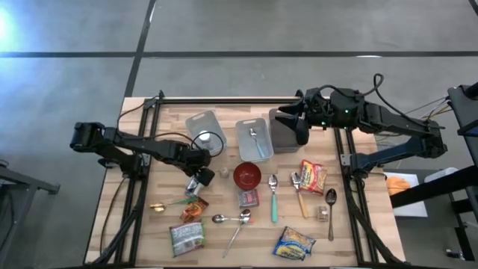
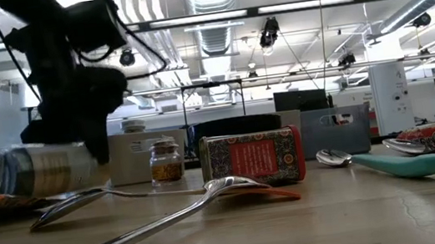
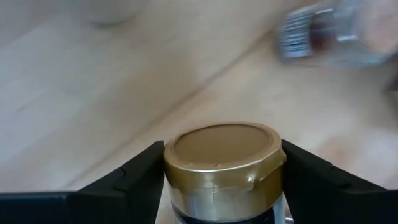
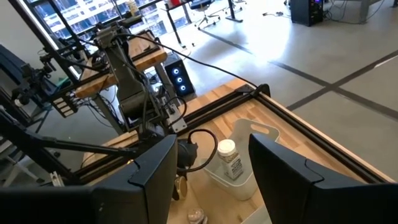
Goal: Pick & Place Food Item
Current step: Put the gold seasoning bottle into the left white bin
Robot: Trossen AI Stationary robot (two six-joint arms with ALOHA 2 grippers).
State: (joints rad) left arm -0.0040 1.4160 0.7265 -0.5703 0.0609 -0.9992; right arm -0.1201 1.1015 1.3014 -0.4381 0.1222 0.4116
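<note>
Jar (image 3: 221, 165) w/ gold lid sits right between left gripper (image 3: 221, 180) jaws, both sides touching it. Right gripper (image 4: 210, 168) up over grey bin (image 1: 282, 133), jaws apart, nothing btwn them.
</note>
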